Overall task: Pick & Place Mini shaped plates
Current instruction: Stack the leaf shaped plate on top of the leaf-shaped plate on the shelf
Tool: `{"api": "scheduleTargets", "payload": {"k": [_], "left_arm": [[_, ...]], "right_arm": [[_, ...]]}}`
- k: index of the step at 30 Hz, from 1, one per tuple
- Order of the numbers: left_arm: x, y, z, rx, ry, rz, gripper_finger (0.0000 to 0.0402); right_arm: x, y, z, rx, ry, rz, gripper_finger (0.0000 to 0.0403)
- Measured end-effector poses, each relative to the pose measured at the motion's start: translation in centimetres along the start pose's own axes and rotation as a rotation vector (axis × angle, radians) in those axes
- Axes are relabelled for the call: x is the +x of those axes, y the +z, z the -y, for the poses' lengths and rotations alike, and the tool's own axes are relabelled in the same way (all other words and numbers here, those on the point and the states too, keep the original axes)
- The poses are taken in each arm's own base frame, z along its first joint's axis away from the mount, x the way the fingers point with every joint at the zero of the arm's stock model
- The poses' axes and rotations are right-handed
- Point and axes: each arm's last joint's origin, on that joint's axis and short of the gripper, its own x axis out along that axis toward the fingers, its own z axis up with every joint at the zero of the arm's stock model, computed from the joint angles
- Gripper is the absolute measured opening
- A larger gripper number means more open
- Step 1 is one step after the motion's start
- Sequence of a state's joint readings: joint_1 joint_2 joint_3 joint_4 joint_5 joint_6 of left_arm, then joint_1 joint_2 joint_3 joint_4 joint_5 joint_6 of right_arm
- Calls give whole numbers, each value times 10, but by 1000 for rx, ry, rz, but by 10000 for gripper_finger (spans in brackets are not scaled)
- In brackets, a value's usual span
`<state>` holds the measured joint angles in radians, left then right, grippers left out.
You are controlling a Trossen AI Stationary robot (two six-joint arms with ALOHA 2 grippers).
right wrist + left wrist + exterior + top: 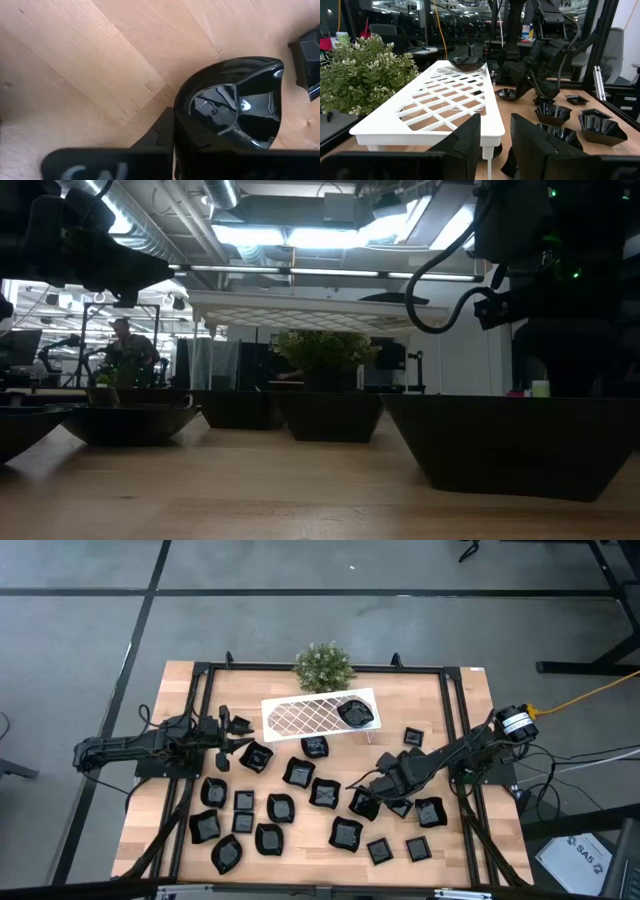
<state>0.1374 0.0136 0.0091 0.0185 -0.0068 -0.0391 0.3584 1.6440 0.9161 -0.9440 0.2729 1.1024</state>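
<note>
Right tool [365, 802] is, we judge, gripping the rim of one mini plate [235, 107] low on the surface [460, 860]; loose plates [285, 808] lie beside it. Left tool [228, 732], narrowly parted and empty, waits facing the white rack [445, 102], presumably the destination.
</note>
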Motion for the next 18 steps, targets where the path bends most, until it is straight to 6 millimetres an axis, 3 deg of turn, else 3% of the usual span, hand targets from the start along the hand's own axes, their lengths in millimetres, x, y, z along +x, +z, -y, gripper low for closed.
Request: {"api": "scheduleTargets", "payload": {"k": [11,18], "left_arm": [[0,0,0,0,0,0,100],[0,0,0,0,0,0,100]], "right_arm": [[-2,0,1,17,9,-7,3],[-16,0,8,69,59,14,2]]}}
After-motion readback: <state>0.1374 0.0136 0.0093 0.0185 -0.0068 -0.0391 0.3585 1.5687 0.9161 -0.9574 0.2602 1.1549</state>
